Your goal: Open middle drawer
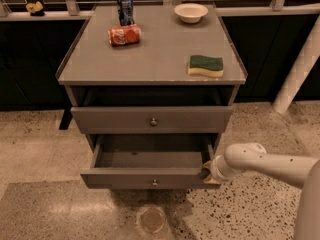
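Note:
The middle drawer is a grey flat-fronted drawer with a small round metal knob. It stands pulled out from the grey cabinet, and its inside looks empty. The drawer above it is shut or nearly shut. Anything below the open drawer is hidden by it. My gripper sits at the right front corner of the open drawer, touching or very near its front edge. The white arm comes in from the right.
On the cabinet top lie a tipped red can, an upright blue can, a white bowl and a green-yellow sponge. A white post leans at the right. A round floor drain lies in front of the drawer.

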Controlling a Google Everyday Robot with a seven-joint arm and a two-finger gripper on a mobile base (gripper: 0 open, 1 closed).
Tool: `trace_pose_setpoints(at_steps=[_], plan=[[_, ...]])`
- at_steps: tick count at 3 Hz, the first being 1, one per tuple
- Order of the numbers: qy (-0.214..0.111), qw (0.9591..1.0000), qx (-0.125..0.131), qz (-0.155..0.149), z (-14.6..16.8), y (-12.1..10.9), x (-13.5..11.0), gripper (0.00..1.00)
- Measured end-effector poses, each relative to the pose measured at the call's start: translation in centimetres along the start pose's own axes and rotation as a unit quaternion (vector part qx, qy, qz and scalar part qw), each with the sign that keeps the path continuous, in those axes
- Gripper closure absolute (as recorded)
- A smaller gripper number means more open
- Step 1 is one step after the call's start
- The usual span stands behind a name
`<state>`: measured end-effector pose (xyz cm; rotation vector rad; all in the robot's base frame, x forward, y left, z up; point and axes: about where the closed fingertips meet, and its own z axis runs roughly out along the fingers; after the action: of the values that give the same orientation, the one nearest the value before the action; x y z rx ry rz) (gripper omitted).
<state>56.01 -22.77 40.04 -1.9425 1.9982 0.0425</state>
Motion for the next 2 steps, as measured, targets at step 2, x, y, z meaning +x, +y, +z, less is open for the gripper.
trace_pose_setpoints(at_steps=[2], plan=[[-0.005, 0.9999, 0.005, -0.015, -0.29, 2.18, 0.14, 1.0]])
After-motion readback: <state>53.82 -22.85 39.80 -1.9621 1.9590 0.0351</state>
